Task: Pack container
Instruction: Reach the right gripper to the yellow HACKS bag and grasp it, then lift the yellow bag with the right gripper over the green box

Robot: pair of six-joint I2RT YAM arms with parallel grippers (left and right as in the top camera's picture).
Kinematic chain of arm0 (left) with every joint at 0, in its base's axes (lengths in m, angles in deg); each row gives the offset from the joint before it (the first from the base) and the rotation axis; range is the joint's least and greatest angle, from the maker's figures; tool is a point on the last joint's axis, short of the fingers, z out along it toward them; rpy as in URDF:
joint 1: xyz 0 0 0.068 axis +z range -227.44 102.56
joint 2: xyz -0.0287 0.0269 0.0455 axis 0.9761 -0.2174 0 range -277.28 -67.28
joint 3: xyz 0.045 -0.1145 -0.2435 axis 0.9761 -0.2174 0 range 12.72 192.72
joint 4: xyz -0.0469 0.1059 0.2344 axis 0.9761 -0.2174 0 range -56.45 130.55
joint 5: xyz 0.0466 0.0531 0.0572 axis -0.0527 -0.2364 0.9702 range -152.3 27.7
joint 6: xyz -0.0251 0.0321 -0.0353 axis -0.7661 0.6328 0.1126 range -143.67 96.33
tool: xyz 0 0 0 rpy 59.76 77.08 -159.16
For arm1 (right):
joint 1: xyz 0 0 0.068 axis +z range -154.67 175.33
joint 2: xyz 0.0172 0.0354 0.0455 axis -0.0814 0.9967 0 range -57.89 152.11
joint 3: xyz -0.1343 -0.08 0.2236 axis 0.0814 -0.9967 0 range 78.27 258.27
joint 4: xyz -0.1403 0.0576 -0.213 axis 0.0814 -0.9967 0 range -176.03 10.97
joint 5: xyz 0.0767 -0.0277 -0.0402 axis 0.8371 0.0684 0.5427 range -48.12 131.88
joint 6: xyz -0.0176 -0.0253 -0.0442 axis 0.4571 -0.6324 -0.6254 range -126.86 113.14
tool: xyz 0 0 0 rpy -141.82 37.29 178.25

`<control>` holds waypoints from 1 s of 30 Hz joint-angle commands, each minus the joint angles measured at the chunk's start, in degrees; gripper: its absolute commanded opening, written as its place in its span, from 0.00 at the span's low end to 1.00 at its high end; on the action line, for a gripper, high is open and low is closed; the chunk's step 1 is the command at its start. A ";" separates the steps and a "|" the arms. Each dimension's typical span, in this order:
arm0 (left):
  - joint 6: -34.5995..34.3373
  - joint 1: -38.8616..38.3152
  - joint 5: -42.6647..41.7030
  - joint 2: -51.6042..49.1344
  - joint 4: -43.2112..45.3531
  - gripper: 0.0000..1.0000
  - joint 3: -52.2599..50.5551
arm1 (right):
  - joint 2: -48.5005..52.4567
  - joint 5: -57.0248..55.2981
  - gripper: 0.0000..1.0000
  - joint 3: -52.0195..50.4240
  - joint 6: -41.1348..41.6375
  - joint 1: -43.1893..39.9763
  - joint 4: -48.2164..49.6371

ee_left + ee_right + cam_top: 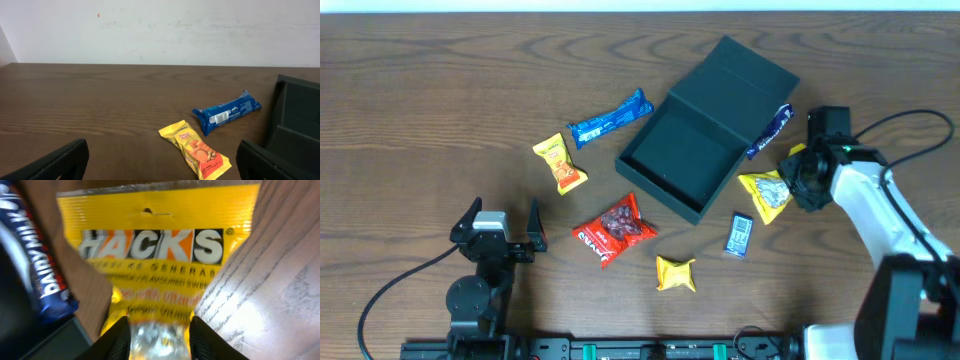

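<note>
Reaching for the near end of the yellow packet [155, 245] with the part-open fingers [119, 340] of the right gripper [160, 339], long way running straight out from them, just right of the open container [690, 150], with the left gripper [503, 218] wide, empty and well apart.

Your widest bare stretch of surface [440, 90] is far left, beyond the orange-yellow packet [560, 163] and the blue wrapper [610, 118]. Ahead of the left pincer [503, 215], only those 2 stand in the way. The container [705, 130] is open from above, its flap laid back on the far side. Its right edge is tight: the Dairy Milk bar [770, 130] lies against it, with the Hacks packet [765, 195] just beside. On the near side sit the red packet [613, 230], yellow sweet [675, 273] and small blue packet [740, 235].
</note>
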 commanded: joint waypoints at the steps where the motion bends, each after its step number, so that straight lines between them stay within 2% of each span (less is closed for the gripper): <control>1: -0.17 0.13 -0.66 0.11 -2.54 0.95 -0.74 | -2.54 -0.79 0.38 -0.28 -2.34 0.52 -1.46; 7: -0.17 0.13 -0.66 0.11 -2.54 0.95 -0.74 | -2.34 -0.76 0.44 -0.28 -2.93 0.57 -3.58; 8: -0.17 0.13 -0.66 0.11 -2.56 0.95 -0.74 | -2.16 -0.79 0.47 -0.28 -2.89 0.63 -3.41; 9: -0.17 0.13 -0.66 0.11 -2.54 0.95 -0.74 | -1.88 -0.76 0.55 -0.28 -2.89 0.76 -2.80; 12: -0.17 0.13 -0.66 0.11 -2.54 0.95 -0.74 | -0.35 -0.76 0.61 -0.31 -2.73 0.83 -1.31; 14: -0.17 0.13 -0.66 0.11 -2.56 0.95 -0.74 | 1.86 -0.76 0.59 -0.31 -2.73 0.83 -0.57; 17: -0.17 0.13 -0.66 0.11 -2.54 0.95 -0.74 | 5.03 -0.74 0.44 -0.31 -2.73 1.16 1.20; 25: -0.17 0.13 -0.66 0.11 -2.54 0.95 -0.74 | 5.95 1.18 0.16 -0.28 -2.73 2.73 3.87; 30: -0.17 0.13 -0.66 0.11 -2.56 0.95 -0.74 | 5.84 1.62 0.15 -0.28 -2.73 3.45 3.85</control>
